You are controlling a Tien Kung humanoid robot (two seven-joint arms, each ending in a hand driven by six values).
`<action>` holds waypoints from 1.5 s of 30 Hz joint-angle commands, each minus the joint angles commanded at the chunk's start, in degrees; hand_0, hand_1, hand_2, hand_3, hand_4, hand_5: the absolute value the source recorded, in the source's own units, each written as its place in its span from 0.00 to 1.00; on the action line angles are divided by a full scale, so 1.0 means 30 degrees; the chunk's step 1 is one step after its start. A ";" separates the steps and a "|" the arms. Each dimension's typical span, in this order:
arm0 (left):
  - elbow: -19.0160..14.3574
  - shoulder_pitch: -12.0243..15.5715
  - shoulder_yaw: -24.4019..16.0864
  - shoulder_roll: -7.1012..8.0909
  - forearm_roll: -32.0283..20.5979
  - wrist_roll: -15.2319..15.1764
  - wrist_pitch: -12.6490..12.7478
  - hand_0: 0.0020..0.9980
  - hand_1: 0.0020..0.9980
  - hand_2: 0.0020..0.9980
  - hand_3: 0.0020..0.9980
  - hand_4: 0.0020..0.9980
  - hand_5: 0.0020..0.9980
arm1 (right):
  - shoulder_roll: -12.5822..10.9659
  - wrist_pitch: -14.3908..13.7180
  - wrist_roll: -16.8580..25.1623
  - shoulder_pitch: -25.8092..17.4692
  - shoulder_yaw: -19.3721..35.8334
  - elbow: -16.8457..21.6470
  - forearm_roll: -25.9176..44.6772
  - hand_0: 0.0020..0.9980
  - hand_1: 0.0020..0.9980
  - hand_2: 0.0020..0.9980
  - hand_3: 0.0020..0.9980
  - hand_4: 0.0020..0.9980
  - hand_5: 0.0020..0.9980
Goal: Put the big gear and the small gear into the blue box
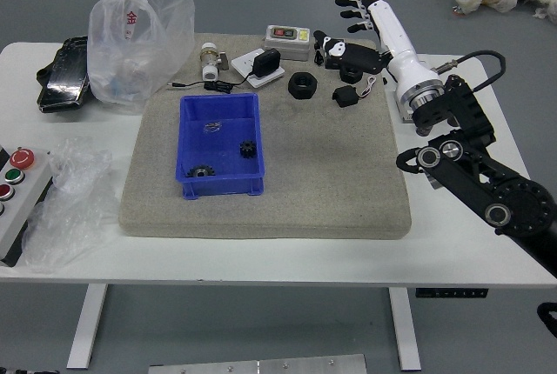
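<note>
Spreading empty fingers, the right hand (387,39) has a gray mat (335,183) nearer, a plastic bag (144,56) with red lettering (131,18) well left, blue box (219,186) nearer left, black ring (302,85) between; the box holds big gear (201,170), small gear (248,149).

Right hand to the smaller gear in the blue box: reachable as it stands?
Probably yes. The small gear lies uncovered inside the open-topped blue box, and the right hand looks empty, fingers spread. The box's right wall, close beside the gear, might crowd the fingers.
</note>
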 joint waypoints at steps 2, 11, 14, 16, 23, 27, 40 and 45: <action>0.0037 -0.0266 0.0013 0.0145 0.0231 -0.0078 -0.0134 0.64 0.55 0.55 0.65 0.66 0.29 | -0.0390 0.0026 0.0817 -0.0828 0.1162 0.0381 0.0898 0.60 0.71 0.75 0.75 0.74 0.33; 0.0372 -0.0832 0.2344 0.0463 -0.1441 -0.1813 -0.0272 0.64 0.55 0.55 0.65 0.66 0.29 | -0.1411 0.0317 0.3125 -0.4719 0.6080 0.2367 0.3249 0.58 0.69 0.72 0.70 0.74 0.35; 0.0436 -0.0882 0.3329 0.0428 -0.2088 -0.2259 -0.0287 0.64 0.55 0.55 0.65 0.66 0.29 | -0.1398 0.0547 0.3714 -0.5965 0.7422 0.2488 0.4061 0.58 0.69 0.72 0.70 0.74 0.35; 0.0456 -0.0907 0.3581 0.0384 -0.2156 -0.2345 -0.0337 0.64 0.55 0.55 0.65 0.66 0.29 | -0.1333 0.0684 0.4003 -0.6701 0.8200 0.2477 0.4483 0.58 0.69 0.72 0.70 0.74 0.35; 0.0507 -0.1027 0.3991 0.0355 -0.2261 -0.2547 -0.0421 0.64 0.55 0.55 0.65 0.66 0.29 | -0.1040 0.1046 0.5092 -0.8257 0.9786 0.2278 0.6101 0.54 0.64 0.69 0.67 0.74 0.37; 0.0531 -0.1030 0.4285 0.0356 -0.2497 -0.2699 -0.0416 0.64 0.55 0.55 0.65 0.66 0.29 | -0.0969 0.1164 0.5486 -0.8737 1.0095 0.2247 0.6574 0.54 0.64 0.69 0.67 0.74 0.37; 0.0511 -0.0492 0.3681 0.0323 -0.2490 -0.2298 -0.0309 0.64 0.55 0.55 0.65 0.65 0.30 | -0.0571 0.1353 0.5720 -0.8439 0.9462 0.2093 0.6820 0.53 0.62 0.68 0.66 0.74 0.38; 0.0507 -0.0328 0.3476 0.0285 -0.2507 -0.2204 -0.0230 0.64 0.53 0.54 0.65 0.65 0.30 | -0.0627 0.1378 0.5722 -0.8483 0.9225 0.1984 0.7039 0.53 0.61 0.66 0.65 0.73 0.39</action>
